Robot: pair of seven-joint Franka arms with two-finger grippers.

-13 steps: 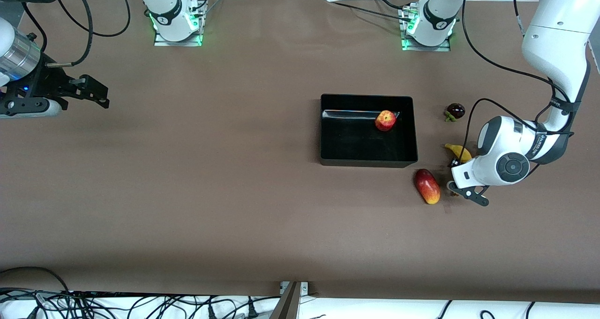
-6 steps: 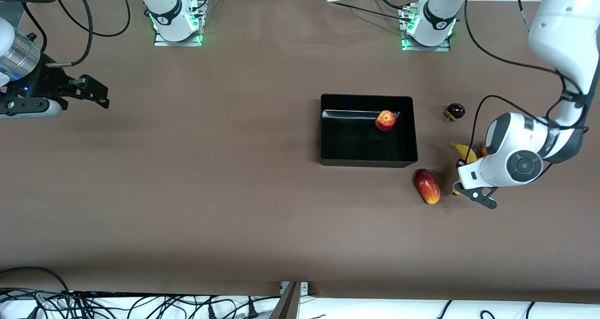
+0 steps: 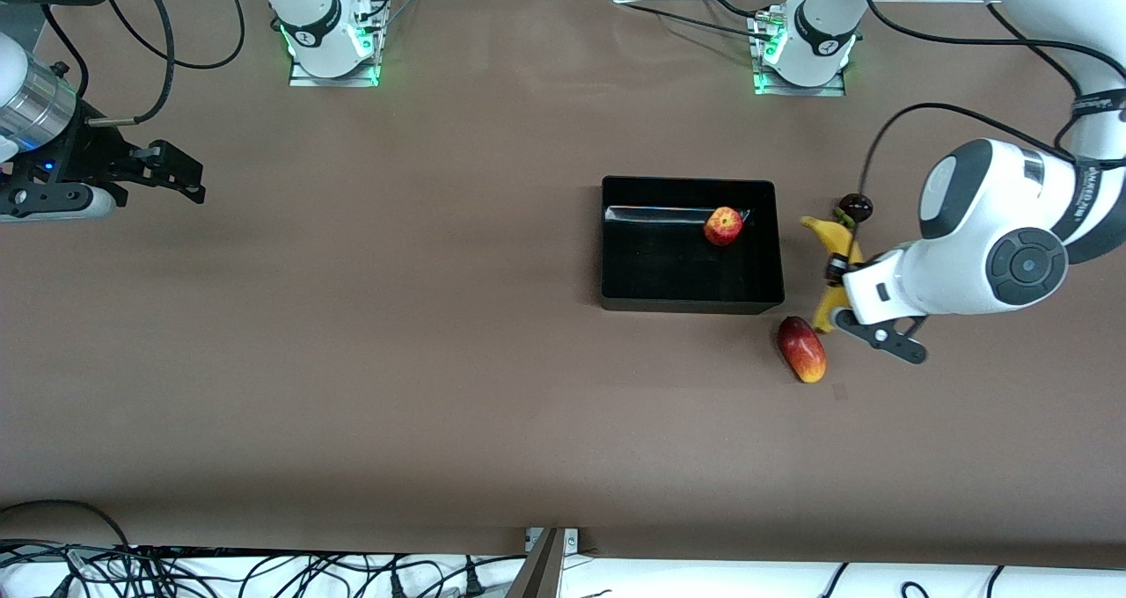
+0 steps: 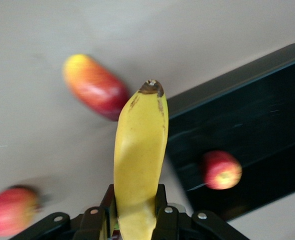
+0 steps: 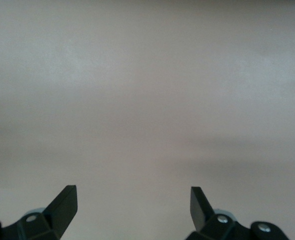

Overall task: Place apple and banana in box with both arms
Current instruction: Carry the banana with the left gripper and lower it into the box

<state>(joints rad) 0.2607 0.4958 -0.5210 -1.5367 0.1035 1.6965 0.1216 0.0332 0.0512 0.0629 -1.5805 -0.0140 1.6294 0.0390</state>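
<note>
The curved yellow banana (image 3: 828, 244) (image 4: 137, 160) hangs in the air with my left gripper (image 3: 836, 274) (image 4: 135, 212) shut on its lower part. It is over the table just beside the black box (image 3: 692, 181) (image 4: 267, 70), at the left arm's end. The small red apple (image 3: 723, 226) (image 4: 221, 170) lies inside the box, against the wall nearest the robots' bases. My right gripper (image 3: 195, 183) (image 5: 132, 200) waits open and empty above bare table at the right arm's end.
An elongated red-and-yellow fruit (image 3: 801, 349) (image 4: 95, 86) lies on the table by the box's corner, nearer the front camera. A dark round fruit (image 3: 855, 206) sits beside the box toward the left arm's end. A pinkish-red round fruit (image 4: 10, 210) shows in the left wrist view.
My left gripper shut on the banana, lifted it off the table and carried it toward the box. The right arm has not moved.
</note>
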